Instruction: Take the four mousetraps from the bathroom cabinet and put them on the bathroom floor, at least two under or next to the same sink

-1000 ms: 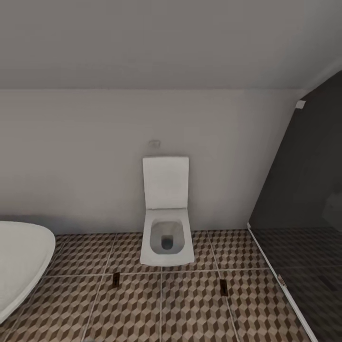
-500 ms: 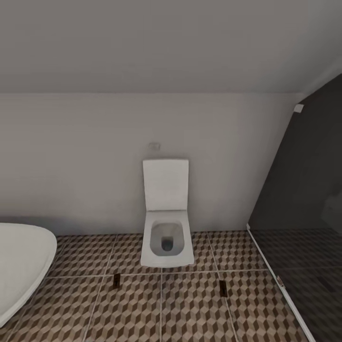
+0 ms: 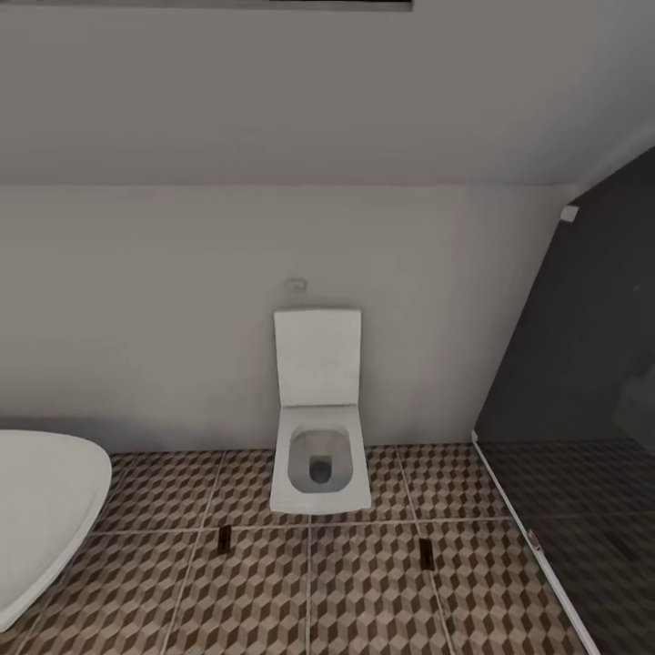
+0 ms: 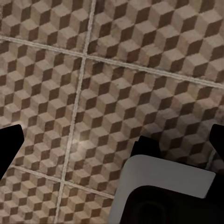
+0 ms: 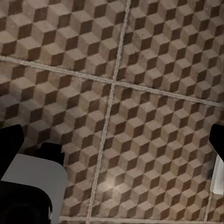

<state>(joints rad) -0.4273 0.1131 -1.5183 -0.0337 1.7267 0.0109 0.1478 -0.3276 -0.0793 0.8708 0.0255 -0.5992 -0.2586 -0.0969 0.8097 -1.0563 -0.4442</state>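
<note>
The bathroom floor (image 3: pixel 364 582) with its brown cube-pattern tiles spreads in front of me. Two tiny dark rectangular plates lie flat on it, one (image 3: pixel 223 538) left of the toilet's front and one (image 3: pixel 426 551) to the right; they look like mousetraps, but their wire parts are too small to make out. The cabinet is out of view. My left gripper (image 4: pixel 112 144) hangs open over bare tiles, its dark fingertips (image 4: pixel 10 143) far apart. My right gripper (image 5: pixel 112 144) is open as well, fingertips (image 5: pixel 10 140) at the picture's edges, nothing between them.
A white toilet (image 3: pixel 319 455) with its lid raised stands against the far wall. A white sink rim (image 3: pixel 41 509) curves in at the left. A dark glass shower screen (image 3: pixel 582 391) closes the right side. My white and dark base (image 4: pixel 163 186) sits below the left gripper.
The head view has risen a little, so the toilet and floor sit lower and a dark strip shows at the top. Nothing in the room has moved.
</note>
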